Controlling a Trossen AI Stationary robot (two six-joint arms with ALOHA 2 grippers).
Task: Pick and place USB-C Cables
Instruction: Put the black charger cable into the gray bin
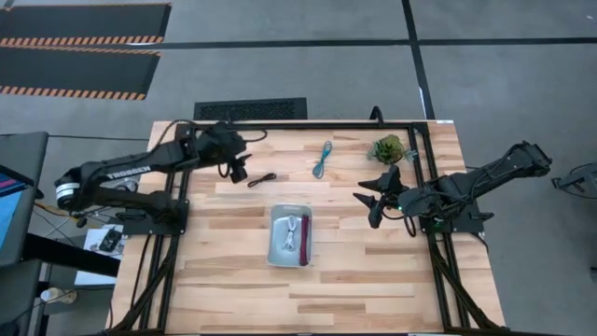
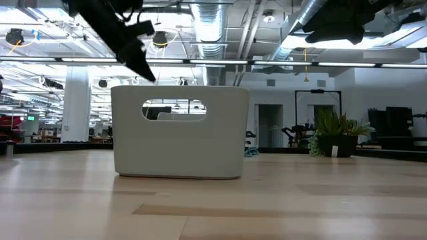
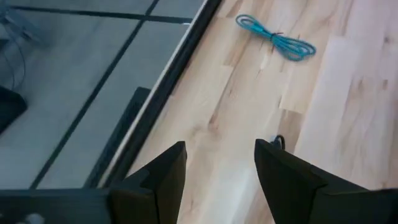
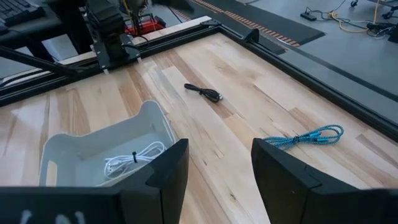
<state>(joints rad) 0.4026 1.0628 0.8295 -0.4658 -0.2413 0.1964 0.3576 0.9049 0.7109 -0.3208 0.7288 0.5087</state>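
Observation:
The black cable (image 1: 263,178) lies on the table just right of my left gripper (image 1: 238,169), which hovers open above the wood. In the left wrist view only the cable's tip (image 3: 278,140) shows beside one finger. The teal-blue cable (image 1: 323,161) (image 3: 277,38) (image 4: 305,137) lies flat toward the far edge. The white cable (image 1: 292,231) (image 4: 134,158) and the dark red cable (image 1: 306,239) lie inside the pale grey tray (image 1: 276,252). My right gripper (image 1: 373,199) hangs open to the right of the tray, facing the black cable (image 4: 204,92).
A green plant tuft (image 1: 387,147) (image 2: 337,137) stands near the far right corner. A black frame (image 1: 308,124) runs along the table's far edge and sides. The tray (image 2: 179,132) stands mid-table. Bare wood lies between the tray and the near edge.

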